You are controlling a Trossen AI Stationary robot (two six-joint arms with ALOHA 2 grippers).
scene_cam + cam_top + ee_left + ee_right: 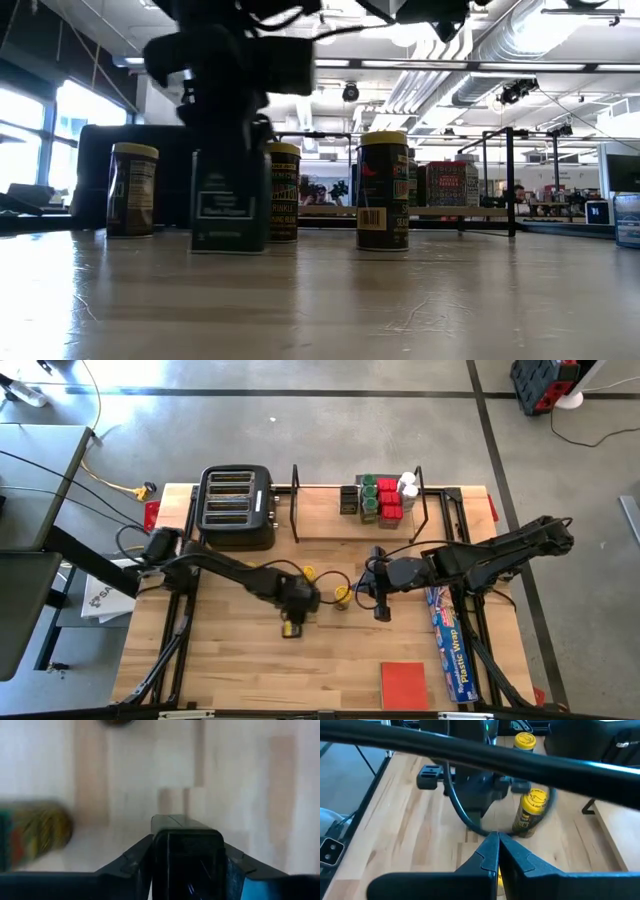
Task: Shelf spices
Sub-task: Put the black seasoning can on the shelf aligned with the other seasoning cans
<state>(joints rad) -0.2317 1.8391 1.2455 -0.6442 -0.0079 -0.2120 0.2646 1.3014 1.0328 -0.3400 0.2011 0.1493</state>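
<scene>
High view: the left gripper is seen low over the middle of the light butcher-block wooden table, and in the left wrist view a small dark rectangular tin is clamped between its fingers. The same tin is seen standing on the table in the low view, so it is judged to have just been grasped for carrying to the shelf, though the blur there leaves this less than certain. The held tin is seen just on the near side of this gripper.

The right gripper is held just beside a yellow-lidded round spice jar, its fingers pressed together with nothing between them, as the right wrist view shows. It is probably about to open and reach for a jar. Another yellow-lidded jar stands a little nearer the shelf.

The low rack of light wood in a thin black wire frame is set at the far edge of the table, beside a black four-slot toaster. Several green-lidded, white-lidded and red spice containers are already grouped on its right part, so the task is judged well along, with the loose jars and the tin left.

A long blue plastic-wrap box and a flat red square lie at the right near side. Beyond the table, a grey concrete floor and, in the low view, a bright workshop with ceiling ducts are seen.
</scene>
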